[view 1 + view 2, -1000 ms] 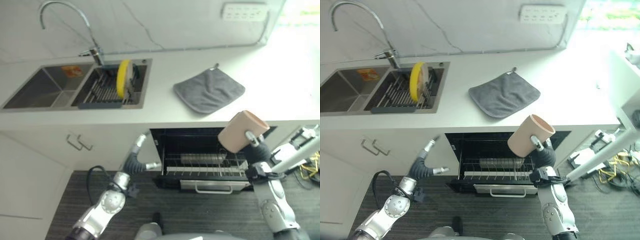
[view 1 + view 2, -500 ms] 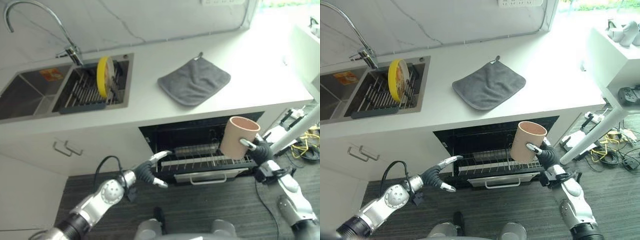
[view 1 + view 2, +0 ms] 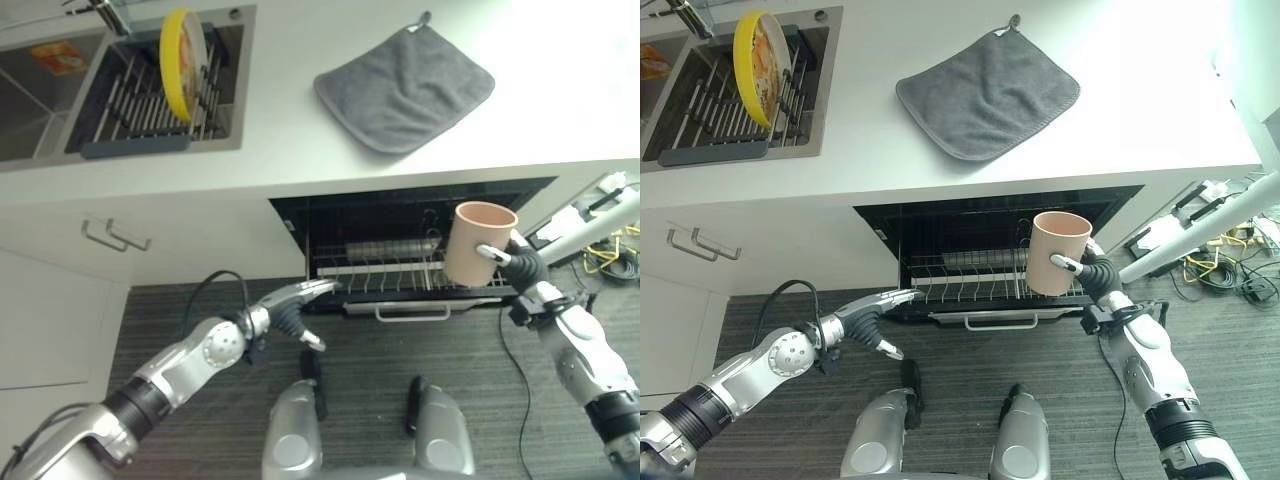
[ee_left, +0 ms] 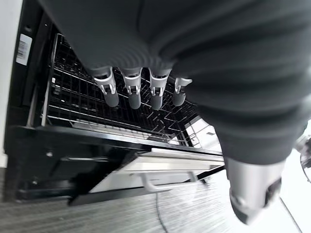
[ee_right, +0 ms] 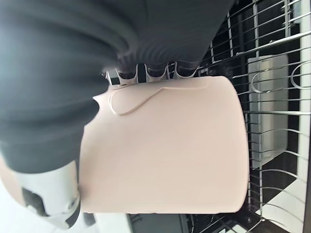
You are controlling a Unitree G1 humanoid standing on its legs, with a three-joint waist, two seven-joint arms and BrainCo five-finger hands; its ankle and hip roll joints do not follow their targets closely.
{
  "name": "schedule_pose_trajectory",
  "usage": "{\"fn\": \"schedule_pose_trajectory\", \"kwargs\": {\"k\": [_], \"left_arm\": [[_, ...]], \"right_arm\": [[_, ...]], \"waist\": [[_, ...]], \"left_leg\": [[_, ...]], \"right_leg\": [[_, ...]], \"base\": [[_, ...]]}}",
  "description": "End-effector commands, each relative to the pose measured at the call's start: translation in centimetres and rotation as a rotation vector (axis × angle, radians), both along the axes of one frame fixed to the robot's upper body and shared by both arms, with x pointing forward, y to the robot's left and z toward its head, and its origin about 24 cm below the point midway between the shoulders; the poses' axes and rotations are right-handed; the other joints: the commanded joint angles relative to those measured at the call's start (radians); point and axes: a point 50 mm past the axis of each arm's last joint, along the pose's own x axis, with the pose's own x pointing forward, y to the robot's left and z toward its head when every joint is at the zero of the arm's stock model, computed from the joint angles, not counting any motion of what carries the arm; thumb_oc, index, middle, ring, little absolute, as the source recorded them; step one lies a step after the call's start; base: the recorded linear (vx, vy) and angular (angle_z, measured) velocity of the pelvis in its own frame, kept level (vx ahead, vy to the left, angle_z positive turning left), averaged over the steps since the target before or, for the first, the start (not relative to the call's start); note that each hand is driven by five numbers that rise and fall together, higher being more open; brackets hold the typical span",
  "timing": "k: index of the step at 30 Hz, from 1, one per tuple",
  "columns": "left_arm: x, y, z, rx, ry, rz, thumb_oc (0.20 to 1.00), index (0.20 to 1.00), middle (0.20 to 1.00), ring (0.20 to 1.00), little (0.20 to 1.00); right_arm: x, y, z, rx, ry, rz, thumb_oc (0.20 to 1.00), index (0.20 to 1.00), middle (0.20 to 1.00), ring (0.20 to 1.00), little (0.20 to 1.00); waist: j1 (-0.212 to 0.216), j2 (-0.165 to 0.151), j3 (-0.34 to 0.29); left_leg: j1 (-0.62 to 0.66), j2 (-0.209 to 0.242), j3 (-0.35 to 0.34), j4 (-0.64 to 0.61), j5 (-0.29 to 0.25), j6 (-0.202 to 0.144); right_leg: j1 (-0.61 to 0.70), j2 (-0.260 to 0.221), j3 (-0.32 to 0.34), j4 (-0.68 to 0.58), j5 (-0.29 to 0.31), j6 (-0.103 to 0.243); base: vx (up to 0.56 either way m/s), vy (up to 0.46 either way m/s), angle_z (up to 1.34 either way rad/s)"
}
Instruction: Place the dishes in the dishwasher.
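Note:
A pale pink mug [image 3: 476, 243] stays upright in my right hand [image 3: 522, 268], which is shut on it from the side, fingers curled round the mug [image 5: 165, 150]. It hangs just above the right end of the dishwasher's pulled-out wire rack [image 3: 385, 277], under the counter. My left hand [image 3: 283, 315] is open with straight fingers [image 4: 131, 92] at the rack's left front corner, apart from it. A yellow plate [image 3: 180, 48] stands on edge in the sink's drying rack [image 3: 120, 110].
A grey cloth [image 3: 405, 85] lies on the white counter above the dishwasher. The rack's metal pull handle [image 3: 410, 312] juts out over the dark floor. Cabinet doors with handles [image 3: 113, 237] are to the left. Cables and a white stand leg [image 3: 1200, 225] are at right.
The camera has tipped down and the whole picture shifted. My left hand has reached closer to the rack's left corner. The mug stays in my right hand, lower by the rack's right end.

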Motion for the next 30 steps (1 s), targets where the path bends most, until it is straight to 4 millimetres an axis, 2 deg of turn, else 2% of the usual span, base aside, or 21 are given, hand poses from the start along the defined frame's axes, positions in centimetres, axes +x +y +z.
{"fn": "schedule_pose_trajectory", "kwargs": {"k": [1, 11, 14, 20, 25, 30], "left_arm": [[-0.5, -1.2, 1.6, -0.024, -0.104, -0.060, 1.000, 1.000, 1.000, 1.000, 1.000], [-0.5, -1.5, 1.9, 0.043, -0.145, -0.119, 1.000, 1.000, 1.000, 1.000, 1.000], [0.2, -1.9, 3.0, 0.059, -0.165, -0.154, 1.000, 1.000, 1.000, 1.000, 1.000], [0.5, -2.2, 3.4, 0.070, -0.180, -0.175, 1.000, 1.000, 1.000, 1.000, 1.000], [1.5, -1.6, 5.0, 0.129, -0.319, -0.149, 1.000, 1.000, 1.000, 1.000, 1.000], [2.6, -1.1, 6.9, 0.155, -0.404, -0.159, 1.000, 1.000, 1.000, 1.000, 1.000]], "right_arm": [[1.2, -0.1, 2.1, 0.005, -0.085, -0.012, 0.200, 0.200, 0.200, 0.200, 0.200], [2.0, -1.1, 1.0, -0.058, 0.004, -0.108, 0.200, 0.200, 0.200, 0.200, 0.200], [3.2, -2.4, 2.1, -0.061, 0.002, -0.170, 0.200, 0.200, 0.200, 0.200, 0.200], [4.7, -3.2, 3.3, -0.115, 0.057, -0.215, 0.200, 0.200, 0.200, 0.200, 0.200], [5.9, -4.8, 4.4, -0.165, 0.105, -0.278, 0.200, 0.200, 0.200, 0.200, 0.200], [7.8, -5.4, 7.6, -0.185, 0.072, -0.328, 0.200, 0.200, 0.200, 0.200, 0.200]], "waist": [[0.032, -0.011, -0.028], [0.056, -0.010, -0.027], [0.076, -0.008, -0.015], [0.093, -0.007, -0.006], [0.123, -0.007, 0.015], [0.147, 0.004, 0.051]], "left_leg": [[0.040, 0.011, -0.052, 0.128, -0.139, 0.015], [0.043, 0.007, -0.062, 0.124, -0.136, 0.013], [0.027, 0.002, -0.073, 0.120, -0.132, 0.015], [0.033, -0.006, -0.077, 0.107, -0.130, 0.016], [0.013, -0.009, -0.086, 0.114, -0.131, 0.017], [-0.029, -0.013, -0.098, 0.131, -0.130, 0.016]], "right_leg": [[0.018, -0.016, -0.046, -0.028, 0.075, 0.036], [0.033, -0.017, -0.055, -0.032, 0.073, 0.036], [0.021, -0.023, -0.061, -0.030, 0.077, 0.040], [0.028, -0.021, -0.062, -0.035, 0.073, 0.040], [0.017, -0.024, -0.070, -0.026, 0.075, 0.038], [-0.018, -0.025, -0.075, 0.001, 0.070, 0.030]], "base": [[0.01, -0.008, 0.06], [0.03, -0.004, 0.02], [-0.06, -0.028, 0.00], [0.00, -0.001, 0.01], [-0.05, -0.054, 0.10], [-0.10, -0.030, 0.07]]}}
